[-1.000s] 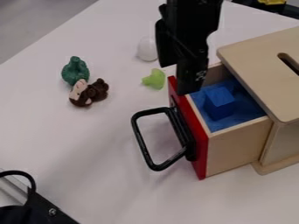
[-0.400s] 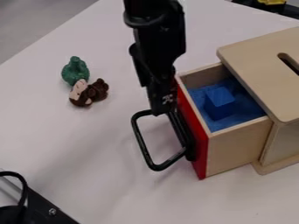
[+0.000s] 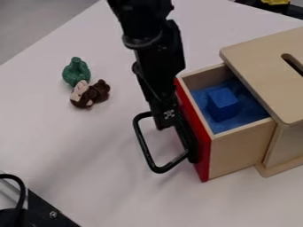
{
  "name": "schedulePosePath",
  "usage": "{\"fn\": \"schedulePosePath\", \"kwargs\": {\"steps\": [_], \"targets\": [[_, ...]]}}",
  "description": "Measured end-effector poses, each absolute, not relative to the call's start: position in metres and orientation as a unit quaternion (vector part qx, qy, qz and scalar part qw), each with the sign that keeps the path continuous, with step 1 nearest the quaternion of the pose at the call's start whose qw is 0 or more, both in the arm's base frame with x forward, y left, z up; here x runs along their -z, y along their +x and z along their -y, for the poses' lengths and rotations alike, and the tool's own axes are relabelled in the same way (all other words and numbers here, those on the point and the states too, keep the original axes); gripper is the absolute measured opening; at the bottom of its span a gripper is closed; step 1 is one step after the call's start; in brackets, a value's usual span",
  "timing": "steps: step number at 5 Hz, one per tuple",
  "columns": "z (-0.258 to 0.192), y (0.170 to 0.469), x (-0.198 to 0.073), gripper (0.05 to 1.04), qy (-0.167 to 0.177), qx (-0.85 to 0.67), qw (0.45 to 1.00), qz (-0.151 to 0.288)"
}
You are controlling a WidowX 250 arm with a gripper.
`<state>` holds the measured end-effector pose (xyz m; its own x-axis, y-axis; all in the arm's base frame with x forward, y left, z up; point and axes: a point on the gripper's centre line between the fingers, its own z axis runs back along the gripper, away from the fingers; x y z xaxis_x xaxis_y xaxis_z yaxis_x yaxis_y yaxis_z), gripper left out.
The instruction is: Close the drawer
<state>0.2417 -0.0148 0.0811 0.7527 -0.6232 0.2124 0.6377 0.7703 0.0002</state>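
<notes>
At the near left corner of the white tabletop (image 3: 95, 146), a black cable (image 3: 22, 193) curves down beside a dark metal part (image 3: 46, 209). Farther in and right of centre is the drawer (image 3: 239, 153), standing open, pulled out toward the left from a pale wooden box (image 3: 281, 142). The drawer has plain wooden sides and a red front (image 3: 204, 165). From that front a black, loop-shaped handle (image 3: 144, 142) sticks out to the left.

Just above the handle, by the outer side of the red front, hangs the black end effector (image 3: 164, 124), its tip pointing down. It overlaps the far part of the handle from this angle; it seems to be against it, though black on black makes contact hard to confirm. Whether it is spread wide or drawn narrow, I cannot tell.

Inside the drawer, a blue cube (image 3: 223, 99) sits on a blue lining (image 3: 248, 113). The box's flat wooden top (image 3: 260, 66), with a slot (image 3: 294, 65) cut through it, covers the drawer's right end. Well to the left, a brown and pink toy (image 3: 98, 91) lies next to a dark green toy (image 3: 76, 72). Just left of the drawer, the black arm (image 3: 148, 37) slants down from the top edge. Grey floor (image 3: 35, 24) shows at the far left, and a yellow piece (image 3: 276, 1) at the far right.
</notes>
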Motion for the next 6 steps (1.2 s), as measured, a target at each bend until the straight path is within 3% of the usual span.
{"fn": "schedulePosePath", "kwargs": {"steps": [3,6], "targets": [[0.040,0.261,-0.066,1.000,-0.051,0.319,0.942,0.090],[0.058,0.281,-0.084,1.000,-0.047,0.306,0.943,0.123]]}}
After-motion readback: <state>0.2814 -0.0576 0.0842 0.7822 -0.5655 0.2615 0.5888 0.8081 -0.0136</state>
